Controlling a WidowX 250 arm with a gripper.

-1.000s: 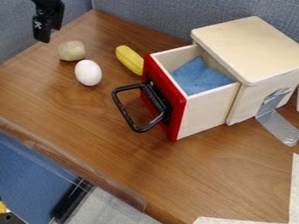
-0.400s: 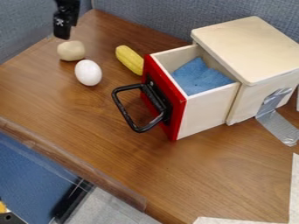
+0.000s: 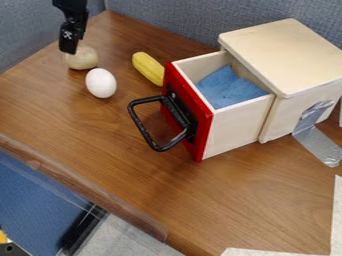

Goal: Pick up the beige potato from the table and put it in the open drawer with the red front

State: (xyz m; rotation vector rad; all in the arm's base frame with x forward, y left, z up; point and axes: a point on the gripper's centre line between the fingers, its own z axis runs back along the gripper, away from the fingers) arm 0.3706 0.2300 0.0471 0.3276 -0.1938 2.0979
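Pincer (image 3: 67, 50) near rounded, pale-tan object (image 3: 83, 60)

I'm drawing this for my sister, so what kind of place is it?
It looks like a robot test desk, perhaps in an office or lab: grey fabric partitions stand behind the wooden tabletop, and silver tape runs off the wooden box.
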